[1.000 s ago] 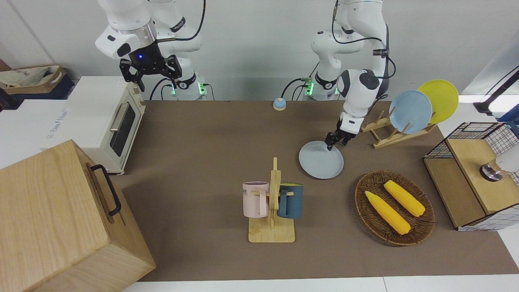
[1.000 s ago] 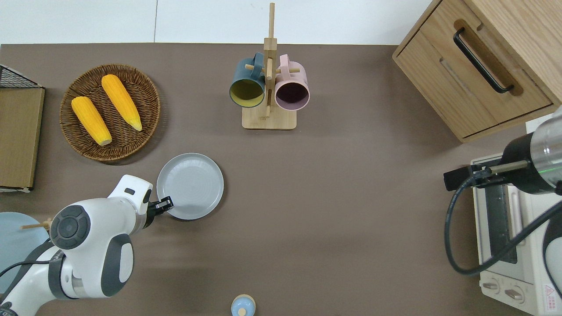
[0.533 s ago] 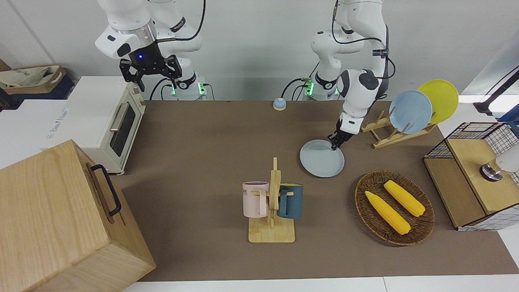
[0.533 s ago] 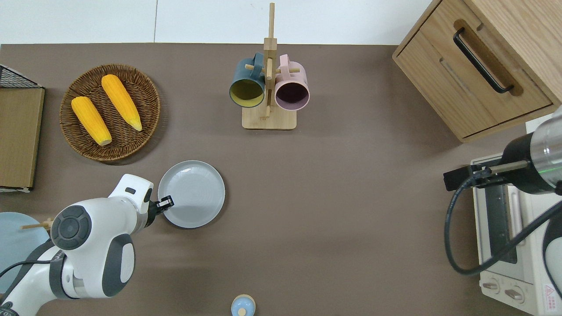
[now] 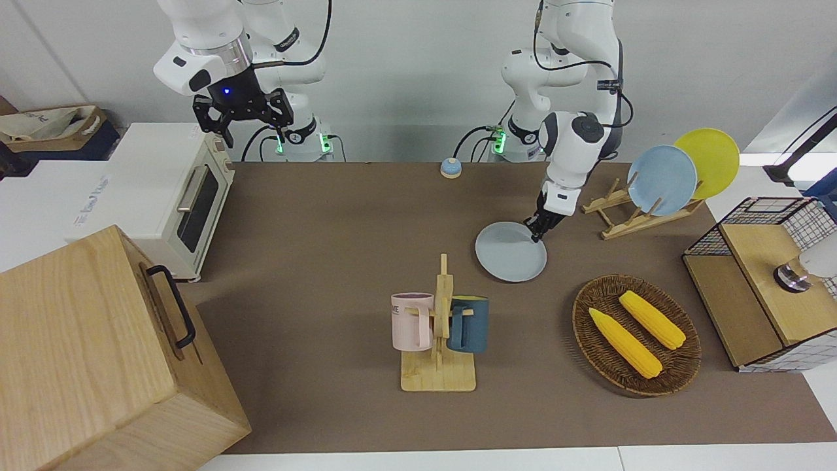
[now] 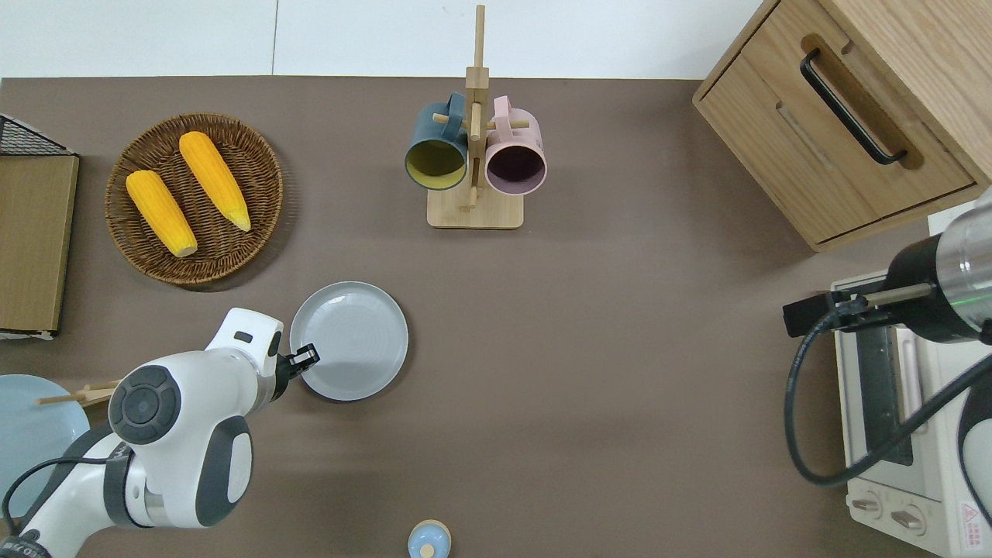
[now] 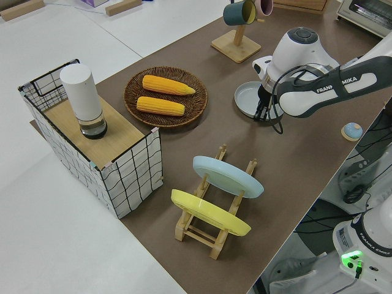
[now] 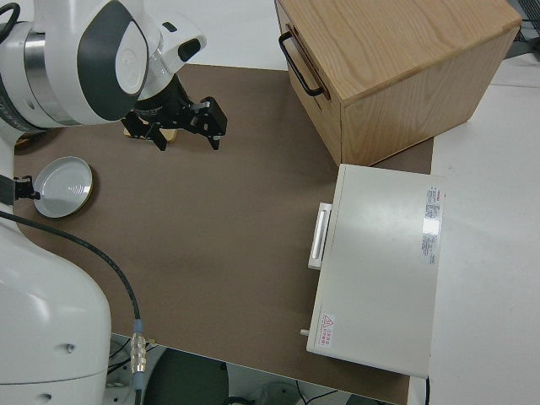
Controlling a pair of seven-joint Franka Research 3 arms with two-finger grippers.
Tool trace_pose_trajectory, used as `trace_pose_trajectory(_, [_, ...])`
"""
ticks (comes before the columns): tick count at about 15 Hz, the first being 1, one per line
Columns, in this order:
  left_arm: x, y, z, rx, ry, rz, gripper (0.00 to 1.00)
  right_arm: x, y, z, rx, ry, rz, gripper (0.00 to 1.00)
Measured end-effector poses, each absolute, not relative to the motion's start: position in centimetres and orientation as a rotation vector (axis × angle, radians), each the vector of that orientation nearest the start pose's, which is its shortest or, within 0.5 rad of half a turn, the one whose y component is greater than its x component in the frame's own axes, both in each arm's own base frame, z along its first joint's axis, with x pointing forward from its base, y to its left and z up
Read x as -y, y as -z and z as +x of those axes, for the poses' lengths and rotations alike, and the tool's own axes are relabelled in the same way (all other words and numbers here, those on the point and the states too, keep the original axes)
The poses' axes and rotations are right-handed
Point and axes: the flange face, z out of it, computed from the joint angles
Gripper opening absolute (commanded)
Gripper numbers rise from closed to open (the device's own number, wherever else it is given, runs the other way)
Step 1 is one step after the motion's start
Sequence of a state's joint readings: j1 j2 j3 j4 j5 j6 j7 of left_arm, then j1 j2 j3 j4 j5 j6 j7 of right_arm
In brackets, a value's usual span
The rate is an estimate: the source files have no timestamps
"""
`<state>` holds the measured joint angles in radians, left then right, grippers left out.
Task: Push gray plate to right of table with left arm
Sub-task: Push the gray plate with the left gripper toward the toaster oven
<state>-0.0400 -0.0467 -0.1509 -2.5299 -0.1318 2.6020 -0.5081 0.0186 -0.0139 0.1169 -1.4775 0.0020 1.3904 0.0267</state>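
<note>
My left gripper [image 6: 308,357] sits low at the rim of the gray plate [image 6: 353,341], on the edge that faces the left arm's end of the table [image 6: 620,325]; its tips touch or nearly touch that rim, and the fingers are closed. The plate lies flat on the bare brown surface, nearer to the robots than the wicker basket [image 6: 256,155] with its two corn cobs [image 6: 159,213], and well apart from the mug rack [image 6: 474,209]. My right arm is parked.

Risks, as I judge them:
- Contact is at one point on a round rim, so an off-centre push may spin the plate or let it slip sideways off my tips.
- A low rim invites my tips to ride over it onto the plate's face.
- A drift away from the robots could carry the plate toward the mug rack.
- Most of the table's width toward the right arm's end remains to cross.
</note>
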Motion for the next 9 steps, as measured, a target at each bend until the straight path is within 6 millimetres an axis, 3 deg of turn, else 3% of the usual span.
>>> trace_pose_trajectory(2, [9.7, -30.3, 45.8, 0.71, 0.143, -3.167, 0.0, -7.3, -66.0, 52.6, 0.171, -0.115, -3.14, 0.983])
trace_pose_trajectory(9, [17.4, -30.3, 44.8, 0.851, 0.116, -3.159, 0.0, -7.3, -66.0, 52.6, 0.171, -0.115, -3.14, 0.983])
